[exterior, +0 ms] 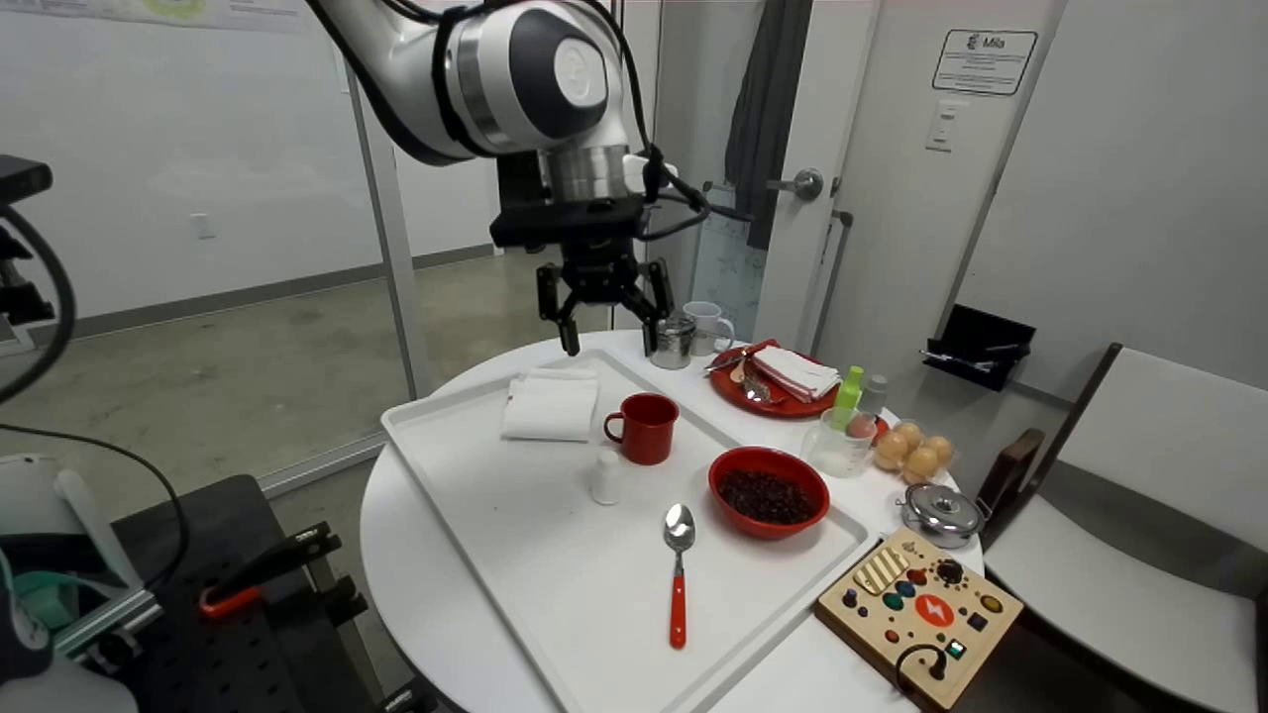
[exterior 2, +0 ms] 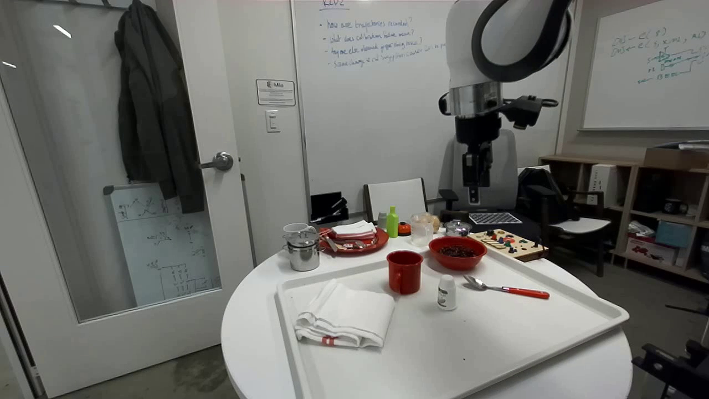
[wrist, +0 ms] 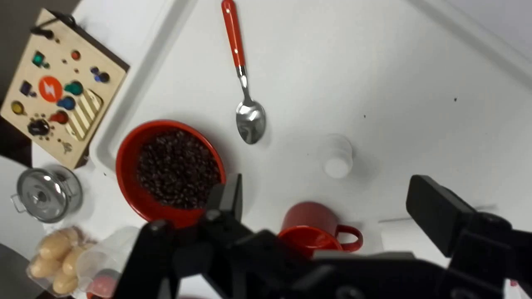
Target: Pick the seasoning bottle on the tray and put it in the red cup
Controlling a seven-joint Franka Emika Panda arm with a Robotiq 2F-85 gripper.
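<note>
The small white seasoning bottle stands upright on the large white tray, close to the red cup. In an exterior view the bottle shows dark print on its side, with the red cup beside it. My gripper is open and empty, well above the tray; its fingertips also show in an exterior view. In the wrist view the gripper has its fingers wide apart, with the bottle beyond the gap. The red cup is partly hidden by the gripper.
On the tray are a red bowl of dark beans, a spoon with a red handle, and a folded white cloth. Around it stand a red plate, a metal pot, a green bottle and a wooden board with knobs.
</note>
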